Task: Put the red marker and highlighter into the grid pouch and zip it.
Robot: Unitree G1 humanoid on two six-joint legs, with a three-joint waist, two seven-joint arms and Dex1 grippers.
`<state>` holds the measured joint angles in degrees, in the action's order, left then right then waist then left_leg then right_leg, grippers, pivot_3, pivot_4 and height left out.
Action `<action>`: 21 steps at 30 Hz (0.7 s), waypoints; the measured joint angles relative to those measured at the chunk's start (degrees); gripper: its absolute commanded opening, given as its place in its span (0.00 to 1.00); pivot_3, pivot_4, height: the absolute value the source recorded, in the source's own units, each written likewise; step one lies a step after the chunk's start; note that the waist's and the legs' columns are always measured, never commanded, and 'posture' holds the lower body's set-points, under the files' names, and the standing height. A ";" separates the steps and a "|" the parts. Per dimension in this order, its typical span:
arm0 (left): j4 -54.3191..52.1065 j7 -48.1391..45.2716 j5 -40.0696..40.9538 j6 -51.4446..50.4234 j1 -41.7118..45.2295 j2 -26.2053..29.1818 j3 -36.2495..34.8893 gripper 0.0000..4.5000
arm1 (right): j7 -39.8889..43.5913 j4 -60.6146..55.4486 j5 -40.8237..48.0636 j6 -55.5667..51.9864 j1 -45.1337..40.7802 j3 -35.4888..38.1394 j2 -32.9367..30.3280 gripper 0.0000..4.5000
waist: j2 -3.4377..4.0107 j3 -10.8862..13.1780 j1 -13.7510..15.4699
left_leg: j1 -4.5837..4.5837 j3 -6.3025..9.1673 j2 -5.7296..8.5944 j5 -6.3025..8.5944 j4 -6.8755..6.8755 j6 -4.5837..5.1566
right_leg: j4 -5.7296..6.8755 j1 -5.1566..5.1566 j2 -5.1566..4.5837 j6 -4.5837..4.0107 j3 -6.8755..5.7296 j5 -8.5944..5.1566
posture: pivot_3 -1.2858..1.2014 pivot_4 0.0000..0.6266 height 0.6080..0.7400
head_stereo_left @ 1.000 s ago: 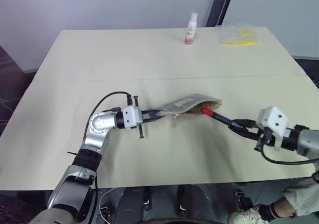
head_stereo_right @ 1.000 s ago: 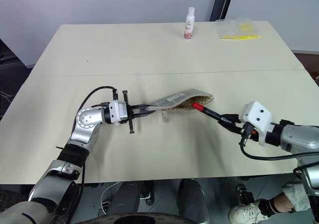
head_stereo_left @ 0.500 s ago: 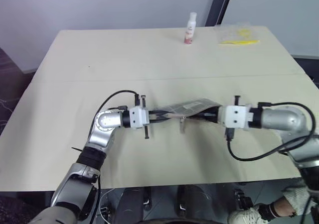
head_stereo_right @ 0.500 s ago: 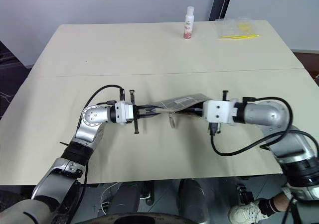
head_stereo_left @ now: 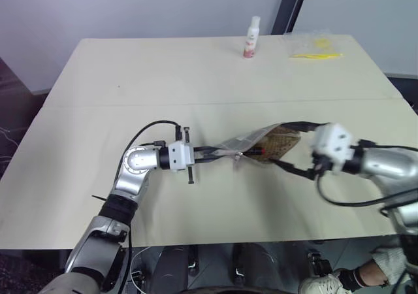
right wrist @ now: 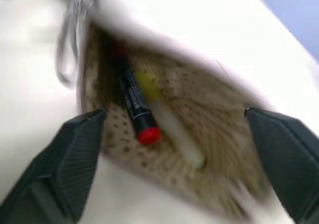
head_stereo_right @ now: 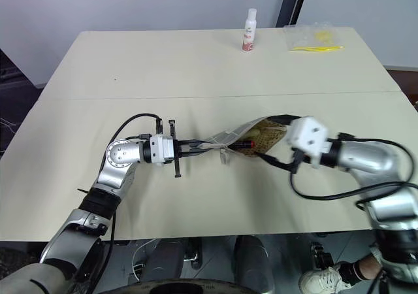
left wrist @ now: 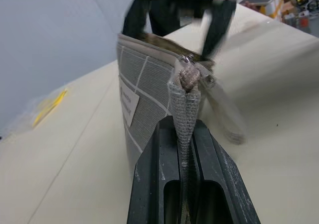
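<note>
From the left eye view, the grid pouch [head_stereo_left: 261, 144] lies near the middle of the cream desk [head_stereo_left: 196, 78], its mouth gaping toward the robot's right and showing tan dotted lining. The left gripper [head_stereo_left: 210, 153] is pressed together on the pouch's closed end, holding it off the desk. The right gripper [head_stereo_left: 297, 147] sits just beside the open mouth with its black fingers spread wide, one above the mouth and one below. A bit of red shows just inside the opening. Well beyond the pouch, at the desk's far edge, stand a small white bottle [head_stereo_left: 251, 38] and a clear plastic bag [head_stereo_left: 312, 46] with yellow contents.

The right eye view shows the same layout; the red marker [head_stereo_right: 247, 145] shows inside the pouch mouth.

In the left wrist view, the two black fingers [left wrist: 152, 179] pinch a folded strip of the grey fabric, with the pouch rising beyond them, its white label [left wrist: 128, 101] on the side and the zipper pull [left wrist: 192, 78] at the near corner.

In the right wrist view, the spread fingers [right wrist: 75, 154] frame the open pouch. The red marker lies on the dotted lining, and the highlighter [right wrist: 167, 124] lies right beside it, both inside the pouch and free of the gripper.
</note>
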<state>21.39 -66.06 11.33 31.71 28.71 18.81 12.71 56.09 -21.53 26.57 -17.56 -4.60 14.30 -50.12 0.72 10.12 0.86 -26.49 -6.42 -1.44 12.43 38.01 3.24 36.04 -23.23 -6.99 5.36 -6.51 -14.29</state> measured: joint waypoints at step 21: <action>8.29 4.27 -6.28 7.44 5.24 -4.05 2.00 0.00 | -22.78 -0.26 4.12 -15.06 2.12 -14.65 23.33 0.97 | -0.05 -0.02 -0.01 | -0.08 0.01 -0.02 0.03 -0.03 -0.01 | -0.26 -0.24 0.11 -0.06 -0.09 0.02 | 0.52 0.24 1.00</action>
<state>29.68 -61.79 5.05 39.15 33.95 14.76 14.71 33.30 -21.79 30.69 -32.62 -2.48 -0.35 -26.80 0.67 10.10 0.85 -26.57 -6.41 -1.46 12.45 37.98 3.23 35.78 -23.47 -6.88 5.30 -6.60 -14.27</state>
